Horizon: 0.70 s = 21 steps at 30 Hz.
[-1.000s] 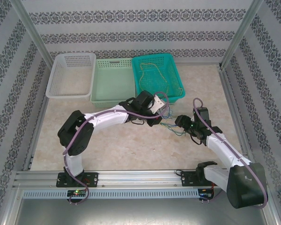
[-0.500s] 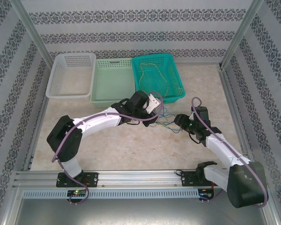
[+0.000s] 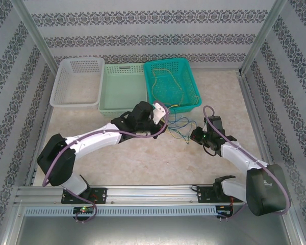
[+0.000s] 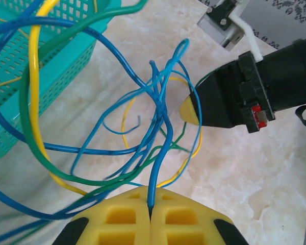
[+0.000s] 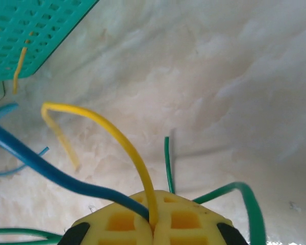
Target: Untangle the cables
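Observation:
The cables are thin blue, yellow and green strands, tangled in loops on the table between the two arms. My left gripper is shut on a blue strand that rises from between its yellow pads. It sits left of the tangle. My right gripper is shut on a yellow strand and a blue one together, with a green strand passing behind the pads. Its tip touches the tangle's right side.
A teal basket at the back holds a loose yellow wire, and its corner is close to the tangle. A pale green basket and a white basket stand to its left. Metal frame posts flank the table.
The right gripper has shut on the yellow and blue strands. The left arm has risen with its blue strand.

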{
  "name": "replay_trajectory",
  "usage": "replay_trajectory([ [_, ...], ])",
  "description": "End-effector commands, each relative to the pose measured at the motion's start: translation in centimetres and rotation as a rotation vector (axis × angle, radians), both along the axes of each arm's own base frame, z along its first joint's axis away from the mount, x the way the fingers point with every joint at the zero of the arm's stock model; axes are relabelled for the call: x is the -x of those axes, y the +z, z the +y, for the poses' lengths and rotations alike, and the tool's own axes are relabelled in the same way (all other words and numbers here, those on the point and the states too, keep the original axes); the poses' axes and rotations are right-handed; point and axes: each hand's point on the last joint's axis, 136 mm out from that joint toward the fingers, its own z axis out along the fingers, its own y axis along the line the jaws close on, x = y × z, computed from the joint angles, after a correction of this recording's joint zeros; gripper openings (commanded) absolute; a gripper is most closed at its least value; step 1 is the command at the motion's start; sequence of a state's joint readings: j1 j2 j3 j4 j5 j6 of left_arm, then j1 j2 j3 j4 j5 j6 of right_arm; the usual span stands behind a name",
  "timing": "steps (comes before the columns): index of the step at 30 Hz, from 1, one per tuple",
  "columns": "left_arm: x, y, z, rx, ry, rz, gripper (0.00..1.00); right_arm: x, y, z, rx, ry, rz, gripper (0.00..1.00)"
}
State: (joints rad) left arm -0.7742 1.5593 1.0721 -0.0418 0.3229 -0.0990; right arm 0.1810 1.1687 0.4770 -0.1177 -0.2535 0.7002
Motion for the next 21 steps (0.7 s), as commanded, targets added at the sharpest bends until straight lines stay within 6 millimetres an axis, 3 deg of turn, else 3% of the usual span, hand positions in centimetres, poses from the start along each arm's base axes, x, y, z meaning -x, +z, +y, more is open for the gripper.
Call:
replay_trajectory([
  [1, -1.4, 3.3, 1.7, 0.094, 0.100, -0.069, 0.00, -0.8, 0.9, -1.0, 0.073, -0.016, -0.029, 0.00],
  [8, -2.8, 5.3, 6.9, 0.274, 0.280, -0.078, 0.00, -0.1, 0.8, -3.2, 0.179, -0.085, -0.025, 0.00],
  [15, -2.7, 6.7, 9.0, 0.412, 0.335, -0.071, 0.00, 0.4, 1.3, -5.2, 0.265, -0.144, -0.039, 0.00],
  [17, -2.6, 6.9, 9.0, 0.425, 0.331, -0.072, 0.00, 0.2, 1.4, -4.4, 0.233, -0.117, -0.058, 0.00],
  [21, -2.4, 6.7, 7.8, 0.437, 0.275, -0.025, 0.00, -0.5, 2.7, -0.4, 0.111, 0.032, -0.133, 0.02],
])
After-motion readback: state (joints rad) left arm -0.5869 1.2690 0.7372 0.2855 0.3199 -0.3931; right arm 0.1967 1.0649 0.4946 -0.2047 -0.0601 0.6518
